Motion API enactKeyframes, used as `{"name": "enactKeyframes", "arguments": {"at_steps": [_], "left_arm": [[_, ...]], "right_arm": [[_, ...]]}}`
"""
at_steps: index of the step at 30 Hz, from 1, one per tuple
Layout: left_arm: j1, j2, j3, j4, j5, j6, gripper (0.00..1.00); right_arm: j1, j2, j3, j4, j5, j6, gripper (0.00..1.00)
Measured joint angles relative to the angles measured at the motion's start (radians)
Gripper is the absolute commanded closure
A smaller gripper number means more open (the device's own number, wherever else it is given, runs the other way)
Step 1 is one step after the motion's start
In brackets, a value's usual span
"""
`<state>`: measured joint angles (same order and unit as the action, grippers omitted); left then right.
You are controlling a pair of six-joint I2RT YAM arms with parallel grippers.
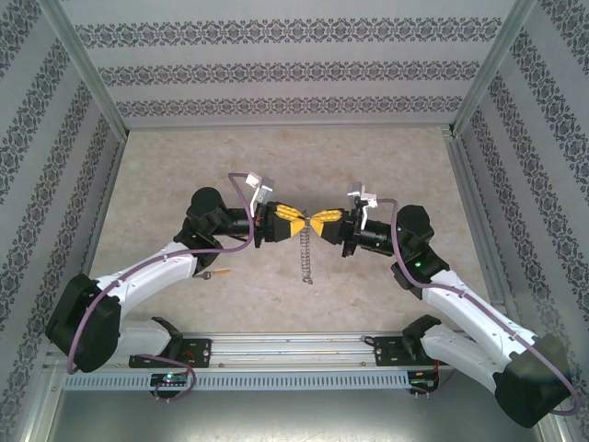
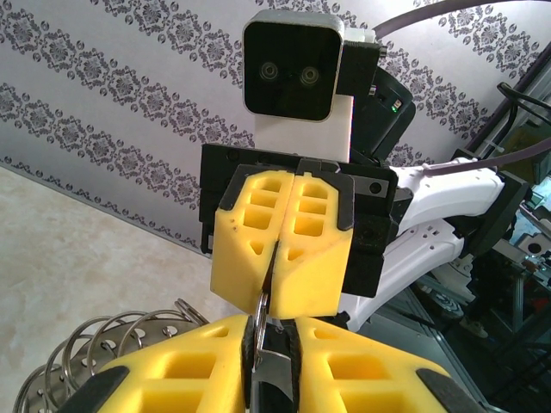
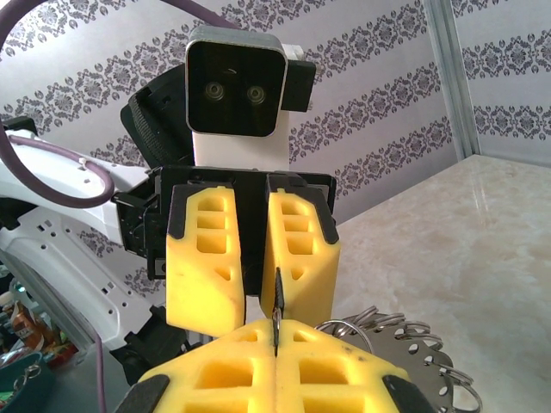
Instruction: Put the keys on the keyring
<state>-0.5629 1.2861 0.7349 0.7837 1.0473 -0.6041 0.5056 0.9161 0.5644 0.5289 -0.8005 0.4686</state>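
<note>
Keyring (image 1: 306, 258) dangles, clamped by my right gripper, my left gripper (image 1: 299, 222) open around it, tip to tip; next, I reckon, one must release and fetch the key (image 1: 221, 273) lying at eight o'clock.

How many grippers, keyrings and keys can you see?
2 grippers: left gripper, right gripper
1 keyring, pinched by the right gripper
1 key
Total: 4

Part of keyring (image 2: 120, 344) below frame edge
</note>
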Motion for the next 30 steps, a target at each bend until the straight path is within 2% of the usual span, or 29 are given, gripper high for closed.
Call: {"name": "enactKeyframes", "arguments": {"at_steps": [10, 15, 23, 30], "left_arm": [[-0.001, 0.002, 0.000, 0.002, 0.004, 0.001, 0.71], [-0.006, 0.005, -0.002, 0.002, 0.003, 0.005, 0.64], [-0.006, 0.006, -0.006, 0.002, -0.005, 0.017, 0.65], [-0.008, 0.014, -0.007, 0.004, -0.006, 0.021, 0.72]], "right_arm": [[0.000, 0.001, 0.000, 0.000, 0.002, 0.000, 1.00], [0.000, 0.001, -0.002, 0.002, 0.004, 0.000, 1.00], [0.000, 0.001, -0.003, 0.009, 0.004, 0.006, 1.00], [0.000, 0.012, -0.004, 0.031, 0.004, 0.011, 1.00]]}}
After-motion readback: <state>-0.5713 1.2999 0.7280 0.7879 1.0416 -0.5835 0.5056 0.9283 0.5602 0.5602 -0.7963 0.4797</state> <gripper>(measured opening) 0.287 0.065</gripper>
